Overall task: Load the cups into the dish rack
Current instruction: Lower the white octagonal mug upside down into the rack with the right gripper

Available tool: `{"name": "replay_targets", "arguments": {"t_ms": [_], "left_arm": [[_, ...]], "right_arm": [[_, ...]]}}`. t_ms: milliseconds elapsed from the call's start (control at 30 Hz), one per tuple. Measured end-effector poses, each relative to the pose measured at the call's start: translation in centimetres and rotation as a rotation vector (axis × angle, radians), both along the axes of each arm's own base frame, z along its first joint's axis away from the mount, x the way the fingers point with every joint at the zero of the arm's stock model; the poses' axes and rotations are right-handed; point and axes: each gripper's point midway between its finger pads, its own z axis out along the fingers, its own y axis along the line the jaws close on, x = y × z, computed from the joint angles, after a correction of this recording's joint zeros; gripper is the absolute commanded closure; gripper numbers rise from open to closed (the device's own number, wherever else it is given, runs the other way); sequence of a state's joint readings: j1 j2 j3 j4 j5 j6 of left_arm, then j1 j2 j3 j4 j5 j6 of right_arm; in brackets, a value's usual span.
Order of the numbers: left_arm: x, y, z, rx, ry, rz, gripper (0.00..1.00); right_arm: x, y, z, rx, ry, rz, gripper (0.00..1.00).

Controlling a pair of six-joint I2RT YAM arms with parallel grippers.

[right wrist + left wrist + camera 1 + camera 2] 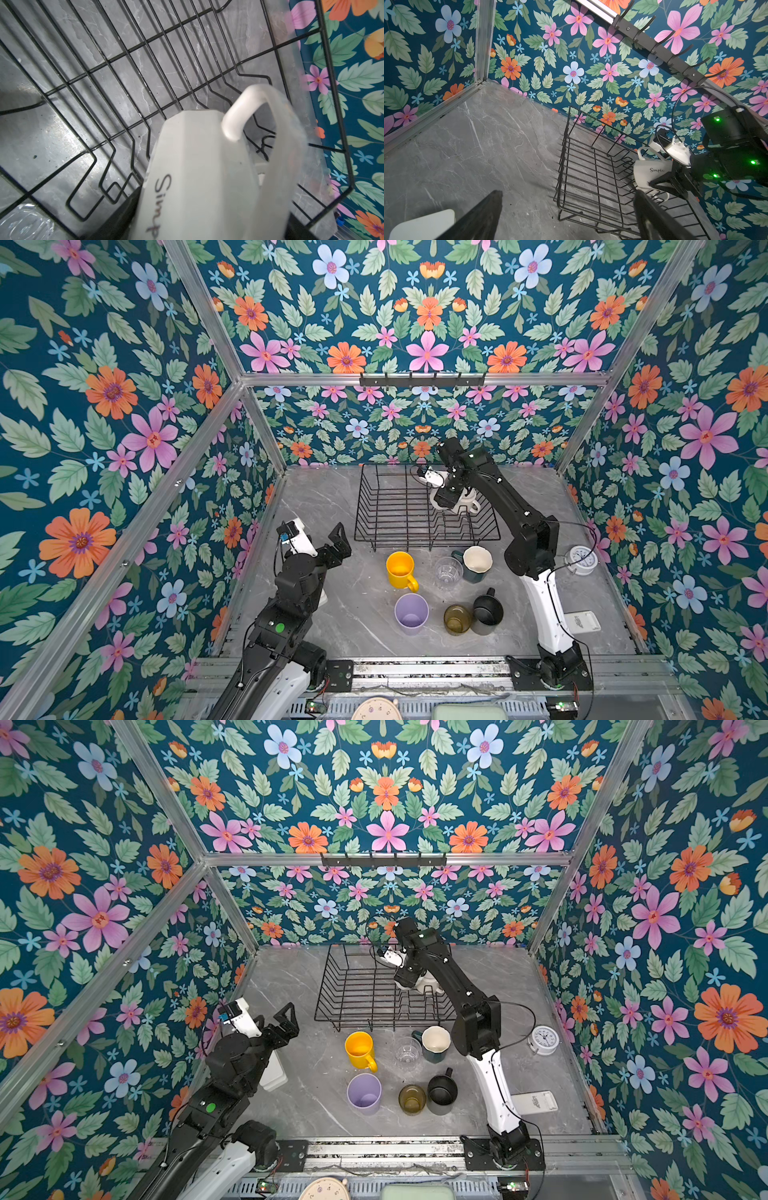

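eight cups (400, 570), one rack (376, 506), one clock (582, 560)

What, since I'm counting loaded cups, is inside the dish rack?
A white mug lettered "Simple", clamped in the right gripper, low among the dividers of the dish rack. Another white mug lies beside it; the rest of the rack holds nothing.

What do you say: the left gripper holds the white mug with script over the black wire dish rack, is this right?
No, the right gripper holds the white mug with script over the black wire dish rack; the right wrist view shows it.
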State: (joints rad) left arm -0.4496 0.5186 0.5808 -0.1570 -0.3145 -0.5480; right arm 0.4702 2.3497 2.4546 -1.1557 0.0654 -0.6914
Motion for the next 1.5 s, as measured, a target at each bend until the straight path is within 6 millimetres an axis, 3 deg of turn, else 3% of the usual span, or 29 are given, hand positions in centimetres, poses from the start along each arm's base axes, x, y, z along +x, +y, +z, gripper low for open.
{"name": "replay_targets", "arguments": {"t_ms": [233, 467, 800, 1300, 1500], "left_arm": [[0.0, 0.0, 0.0, -0.004, -0.001, 0.000, 0.00], [0.0, -0.1, 0.0, -0.004, 0.000, -0.003, 0.00], [0.0, -0.1, 0.0, -0.005, 0.001, -0.003, 0.00], [-0.3, 0.1, -0.2, -0.024, -0.003, 0.000, 0.00], [-0.4, 0.1, -0.1, -0.028, -0.010, 0.001, 0.00]], "right_arm": [[-0.1, 0.2, -0.5, -0.001, 0.012, 0.018, 1.00], [0.3, 1.1, -2.5, -0.020, 0.021, 0.035, 0.99], [0.5, 1.4, -3.0, -0.041, 0.009, 0.039, 0.75], [0.0, 1.8, -3.6, -0.059, 0.015, 0.050, 0.30], [-0.1, 1.9, -3.8, -0.058, 0.019, 0.048, 0.21]]}}
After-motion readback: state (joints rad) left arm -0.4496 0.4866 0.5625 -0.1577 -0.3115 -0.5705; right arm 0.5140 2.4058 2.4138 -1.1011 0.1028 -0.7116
